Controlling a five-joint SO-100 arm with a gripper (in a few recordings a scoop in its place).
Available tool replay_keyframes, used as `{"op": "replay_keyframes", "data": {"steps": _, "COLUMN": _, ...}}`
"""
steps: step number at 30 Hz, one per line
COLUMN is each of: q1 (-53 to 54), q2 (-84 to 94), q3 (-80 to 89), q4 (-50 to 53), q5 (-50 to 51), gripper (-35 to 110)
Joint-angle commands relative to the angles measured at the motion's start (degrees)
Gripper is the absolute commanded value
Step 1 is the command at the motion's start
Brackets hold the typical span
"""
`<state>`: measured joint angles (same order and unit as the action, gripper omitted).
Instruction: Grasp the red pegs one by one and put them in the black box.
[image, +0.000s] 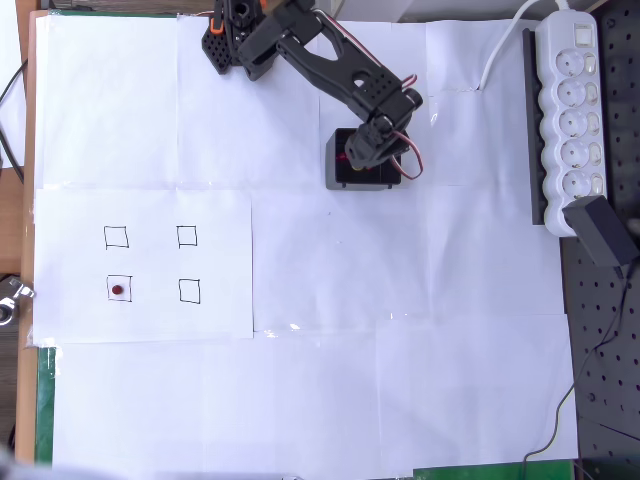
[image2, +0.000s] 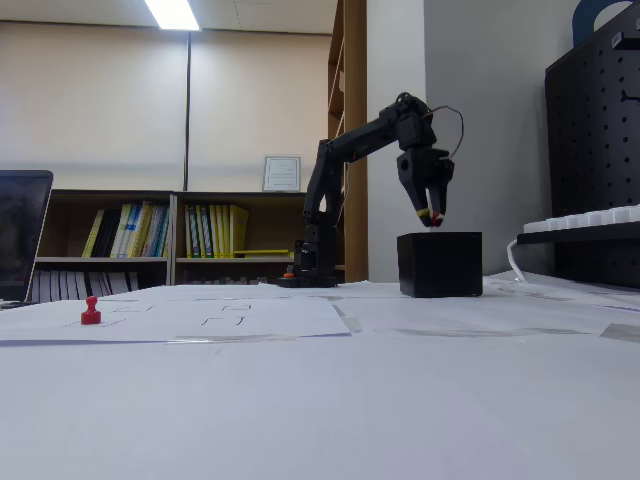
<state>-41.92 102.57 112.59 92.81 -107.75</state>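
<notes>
- Gripper (image2: 432, 216) hangs just above the black box (image2: 440, 265), fingertips pinching a red peg (image2: 428, 213).
- Best release: centre over the box's opening, then spread the fingers.
- Another red peg (image: 118, 290) stands on the paper, well apart from the box.

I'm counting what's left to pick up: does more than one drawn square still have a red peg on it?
No; in the overhead view just one red peg sits in the lower-left square, and the other three squares are bare.
</notes>
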Motion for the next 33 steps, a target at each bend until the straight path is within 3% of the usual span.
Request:
{"op": "replay_keyframes", "data": {"steps": 1, "q1": -0.3, "q2": 3.3, "q3": 0.3, "q4": -0.1, "q5": -0.9, "gripper": 5}}
{"op": "replay_keyframes", "data": {"steps": 8, "q1": -1.0, "q2": 3.0, "q3": 5.0, "q4": 4.2, "q5": -1.0, "gripper": 21}}
{"op": "replay_keyframes", "data": {"steps": 13, "q1": 0.6, "q2": -12.0, "q3": 24.2, "q4": 10.4, "q5": -2.6, "gripper": 23}}
{"op": "replay_keyframes", "data": {"steps": 15, "q1": 4.0, "q2": -17.8, "q3": 23.0, "q4": 10.4, "q5": -1.4, "gripper": 24}}
{"op": "replay_keyframes", "data": {"steps": 17, "q1": 10.8, "q2": -23.9, "q3": 14.4, "q4": 9.0, "q5": 6.2, "gripper": 24}}
{"op": "replay_keyframes", "data": {"steps": 20, "q1": 23.0, "q2": -30.8, "q3": -5.5, "q4": -2.5, "q5": 14.1, "gripper": 23}}
{"op": "replay_keyframes", "data": {"steps": 24, "q1": 44.6, "q2": -36.8, "q3": -35.3, "q4": -29.7, "q5": 29.3, "gripper": 23}}
{"op": "replay_keyframes", "data": {"steps": 27, "q1": 55.9, "q2": -35.6, "q3": -44.1, "q4": -39.2, "q5": 38.2, "gripper": 23}}
{"op": "replay_keyframes", "data": {"steps": 30, "q1": 62.2, "q2": -32.3, "q3": -48.8, "q4": -48.7, "q5": 40.3, "gripper": 22}}
{"op": "replay_keyframes", "data": {"steps": 32, "q1": 65.0, "q2": -28.9, "q3": -51.6, "q4": -59.1, "q5": 39.4, "gripper": 22}}
{"op": "replay_keyframes", "data": {"steps": 33, "q1": 66.5, "q2": -26.4, "q3": -54.6, "q4": -69.1, "q5": 39.0, "gripper": 22}}
